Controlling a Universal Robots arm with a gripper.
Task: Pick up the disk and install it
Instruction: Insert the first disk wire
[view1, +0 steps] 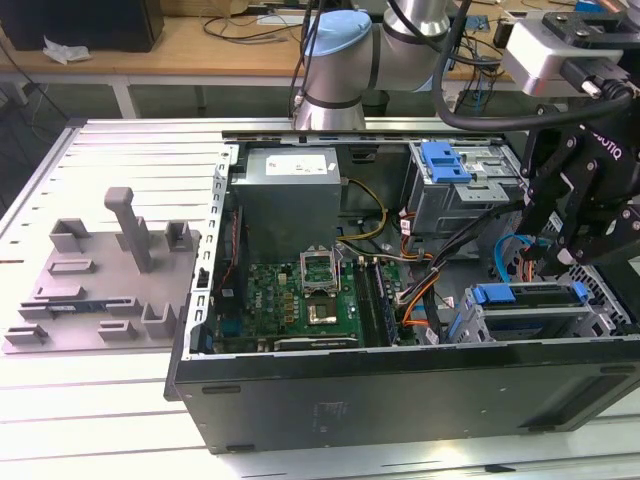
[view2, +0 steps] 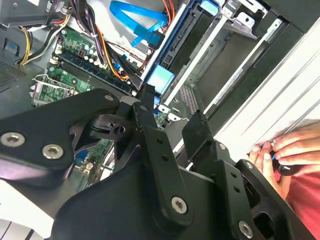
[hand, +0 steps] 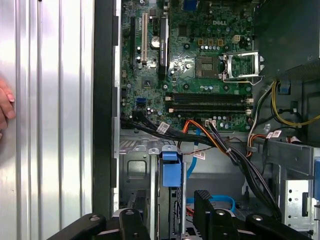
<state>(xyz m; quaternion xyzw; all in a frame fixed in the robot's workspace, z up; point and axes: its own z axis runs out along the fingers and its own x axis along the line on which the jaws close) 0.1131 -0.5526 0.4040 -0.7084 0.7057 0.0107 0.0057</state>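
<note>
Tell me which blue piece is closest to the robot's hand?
The blue tab at the exterior view's lower right, just below the hand; the blue latch is farther off.

You get bright, even overhead light in the exterior view: the table (view1: 100, 420) slats look pale and shiny, and the computer case (view1: 400, 410) front wall is near black. The motherboard (view1: 320, 300) sits in soft shade from the case walls. In the second wrist view the table blows out white and the gripper (view2: 172, 120) is flat black, with glints on its screws. In the first wrist view you see long glare streaks on the slats, and the drive cage is dark inside.
</note>
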